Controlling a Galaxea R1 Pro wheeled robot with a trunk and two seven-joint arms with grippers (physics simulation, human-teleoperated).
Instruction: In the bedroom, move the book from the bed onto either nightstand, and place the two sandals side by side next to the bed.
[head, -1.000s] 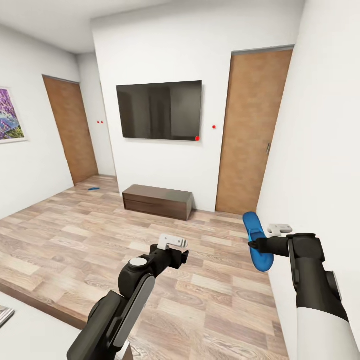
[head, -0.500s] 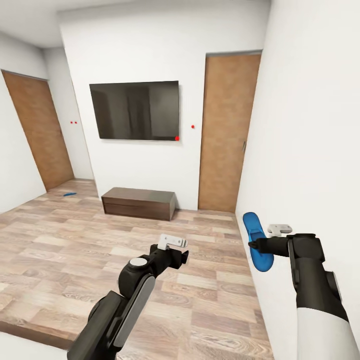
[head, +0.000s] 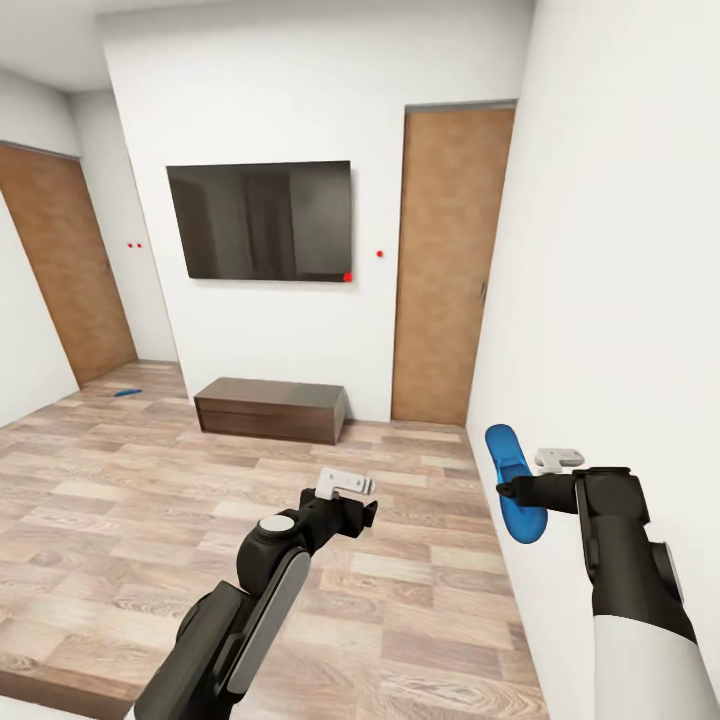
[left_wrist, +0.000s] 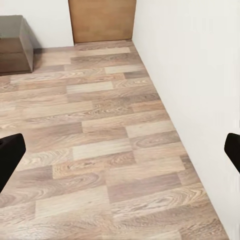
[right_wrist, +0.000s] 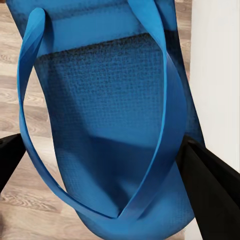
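Both arms are held forward at mid-height. The left hand (head: 362, 497) is spread wide and carries nothing. The right hand (head: 508, 490) is clamped on a sandal (head: 514, 483), held upright.

Floor (head: 150, 480): wood-look planks, mixed light/mid brown, running wall to wall; same planks seen in left wrist view (left_wrist: 100, 130) up to white wall base. On it, against far wall under TV: long low dark brown cabinet (head: 270, 408), sits flat, corner of it also in left wrist view (left_wrist: 15, 45). One blue sandal (head: 126, 393) lies flat on floor far off nr the left-hand door, well apart from cabinet; too small to tell which way up.
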